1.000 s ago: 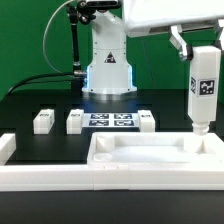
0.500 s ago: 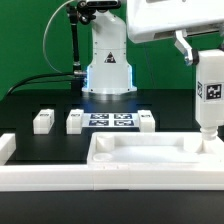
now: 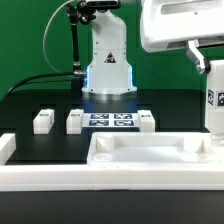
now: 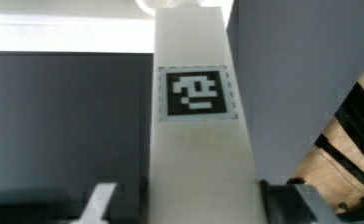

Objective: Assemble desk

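Observation:
My gripper (image 3: pixel 212 68) is shut on a white square leg post (image 3: pixel 214 100) and holds it upright at the exterior view's right edge. The post's lower end hangs at the far right corner of the white rimmed tabletop (image 3: pixel 100 140); I cannot tell whether it touches. In the wrist view the leg post (image 4: pixel 197 150) fills the middle, its square tag (image 4: pixel 197 93) faces the camera, and the dark fingers (image 4: pixel 285 200) press on both of its sides. Three more leg posts (image 3: pixel 42 121), (image 3: pixel 75 121), (image 3: pixel 146 121) lie on the black table behind the tabletop.
The marker board (image 3: pixel 110 120) lies flat between the loose leg posts. A long white barrier wall (image 3: pixel 40 175) runs along the front and the exterior view's left. The arm's base (image 3: pixel 108 65) stands at the back centre, before a green backdrop.
The gripper has carried the leg post toward the exterior view's right, from just inside the tabletop's far right corner to the frame's edge. The other parts have not moved.

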`<state>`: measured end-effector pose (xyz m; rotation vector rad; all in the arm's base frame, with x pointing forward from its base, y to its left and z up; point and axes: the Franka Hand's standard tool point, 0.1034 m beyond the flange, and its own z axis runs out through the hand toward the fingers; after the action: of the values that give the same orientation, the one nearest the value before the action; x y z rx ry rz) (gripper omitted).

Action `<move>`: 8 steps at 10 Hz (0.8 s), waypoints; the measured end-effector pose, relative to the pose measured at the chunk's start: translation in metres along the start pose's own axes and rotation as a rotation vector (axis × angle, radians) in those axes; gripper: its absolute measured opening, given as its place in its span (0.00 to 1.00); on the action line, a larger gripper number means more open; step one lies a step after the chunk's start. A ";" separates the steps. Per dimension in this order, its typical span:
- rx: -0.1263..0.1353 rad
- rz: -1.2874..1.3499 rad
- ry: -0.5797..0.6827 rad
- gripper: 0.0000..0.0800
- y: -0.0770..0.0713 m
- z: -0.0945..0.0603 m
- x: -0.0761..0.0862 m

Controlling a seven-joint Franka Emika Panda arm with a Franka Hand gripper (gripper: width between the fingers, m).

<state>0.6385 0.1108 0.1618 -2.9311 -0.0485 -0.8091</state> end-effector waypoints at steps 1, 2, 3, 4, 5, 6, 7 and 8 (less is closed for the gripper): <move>-0.001 -0.007 0.001 0.36 0.001 0.000 0.002; -0.003 -0.009 0.002 0.36 0.004 0.001 0.003; -0.005 -0.008 -0.005 0.36 0.005 0.004 0.000; -0.006 -0.005 -0.010 0.36 0.005 0.008 -0.004; -0.007 -0.004 -0.015 0.36 0.006 0.012 -0.007; -0.009 -0.002 -0.016 0.36 0.008 0.016 -0.010; -0.011 -0.002 -0.008 0.36 0.010 0.017 -0.009; -0.014 -0.001 -0.010 0.36 0.012 0.020 -0.011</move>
<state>0.6399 0.1009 0.1377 -2.9482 -0.0455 -0.7980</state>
